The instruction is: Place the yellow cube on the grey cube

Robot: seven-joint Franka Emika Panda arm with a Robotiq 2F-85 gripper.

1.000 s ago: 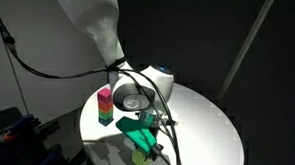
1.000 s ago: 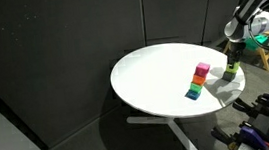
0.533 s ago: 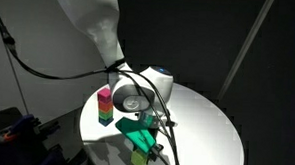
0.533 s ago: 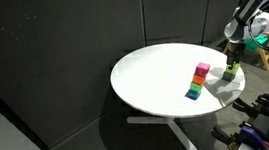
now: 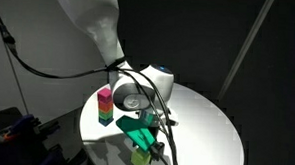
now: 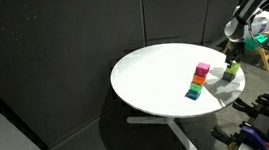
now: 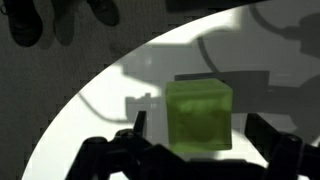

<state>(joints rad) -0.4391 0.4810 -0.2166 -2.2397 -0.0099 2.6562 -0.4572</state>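
In the wrist view the yellow cube (image 7: 200, 112), lime-tinted, stands upright between the dark fingers of my gripper (image 7: 200, 135). The jaws are open, with a gap showing on each side of the cube. In both exterior views the gripper (image 5: 141, 142) (image 6: 231, 59) hangs over the table's rim, right above the yellow cube (image 5: 139, 159) (image 6: 232, 69). The grey cube is visible; I can make it out beneath the yellow one in the second exterior view.
A round white table (image 5: 211, 125) (image 6: 154, 73) carries a stack of coloured cubes (image 5: 104, 105) (image 6: 200, 79) with a magenta one on top, a short way from the gripper. Dark curtains surround the table. Cables and floor clutter (image 6: 256, 128) lie beyond its edge.
The jaws have spread apart and let go of the yellow cube. The arm has hardly moved, and the cube stays where it was.
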